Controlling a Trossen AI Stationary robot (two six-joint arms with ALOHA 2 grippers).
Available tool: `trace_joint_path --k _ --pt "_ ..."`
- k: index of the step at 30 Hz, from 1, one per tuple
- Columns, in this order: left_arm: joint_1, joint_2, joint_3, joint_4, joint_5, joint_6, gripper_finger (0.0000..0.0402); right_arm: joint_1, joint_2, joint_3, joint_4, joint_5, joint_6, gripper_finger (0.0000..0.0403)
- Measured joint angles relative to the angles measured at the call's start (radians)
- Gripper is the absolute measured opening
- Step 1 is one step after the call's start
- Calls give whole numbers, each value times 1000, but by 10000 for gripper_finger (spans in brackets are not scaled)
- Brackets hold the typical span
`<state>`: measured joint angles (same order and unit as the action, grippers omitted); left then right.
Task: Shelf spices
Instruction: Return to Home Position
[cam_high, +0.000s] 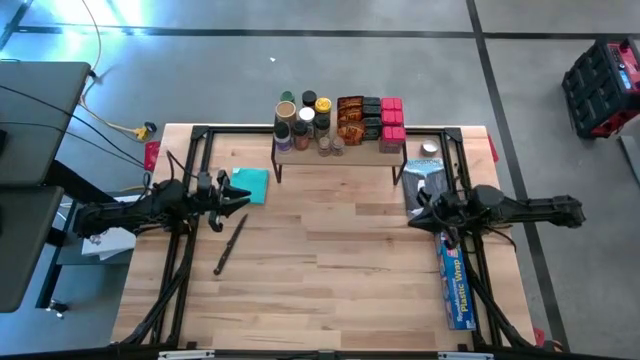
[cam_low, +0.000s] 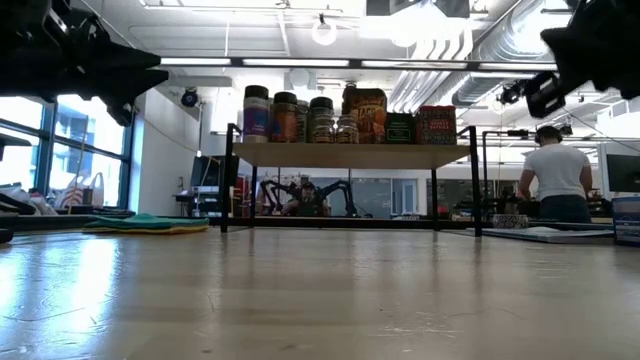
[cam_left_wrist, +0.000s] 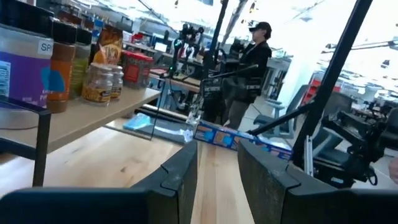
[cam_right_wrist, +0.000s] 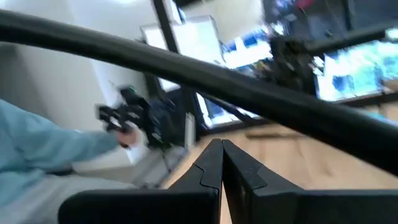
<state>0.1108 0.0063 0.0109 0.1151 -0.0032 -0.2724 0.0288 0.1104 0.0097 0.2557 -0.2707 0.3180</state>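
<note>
The spices (cam_high: 335, 118) stand crowded on the shelf (cam_high: 345, 155), a low wooden rack on black legs at the table's far middle: round jars on its left, orange-brown packets in the middle, red boxes on its right. The low view shows the same row of spices (cam_low: 340, 112) on the shelf top (cam_low: 350, 155). The left wrist view has the jars (cam_left_wrist: 93, 68) close by. My left gripper (cam_high: 240, 195) (cam_left_wrist: 217, 149) hovers open near the table's left side, with nothing between its fingers. My right gripper (cam_high: 412, 210) (cam_right_wrist: 222, 144) hovers shut on the right, holding nothing.
A teal cloth (cam_high: 250, 184) lies by my left gripper, and a dark long utensil (cam_high: 230, 245) lies nearer the front. A silvery bag (cam_high: 424, 182) and a blue plastic-wrap box (cam_high: 455, 282) lie on the right. A person (cam_low: 557, 175) stands in the room behind.
</note>
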Motion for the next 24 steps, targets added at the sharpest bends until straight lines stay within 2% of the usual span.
trace_joint_path --k 5,9,14,18,24 --pt "-1 0 0 -75 1 -26 110 0 0 0 -89 35 -39 2" --pt "0 4 2 -111 -6 -49 111 0 0 0 -95 36 -31 2" --pt "0 7 2 -112 -6 -7 111 0 0 0 -110 45 -57 2" --pt "0 7 2 -113 -7 64 111 0 1 0 -209 48 -101 2" --pt "0 7 2 -113 -8 74 111 0 12 0 -209 57 -118 2"
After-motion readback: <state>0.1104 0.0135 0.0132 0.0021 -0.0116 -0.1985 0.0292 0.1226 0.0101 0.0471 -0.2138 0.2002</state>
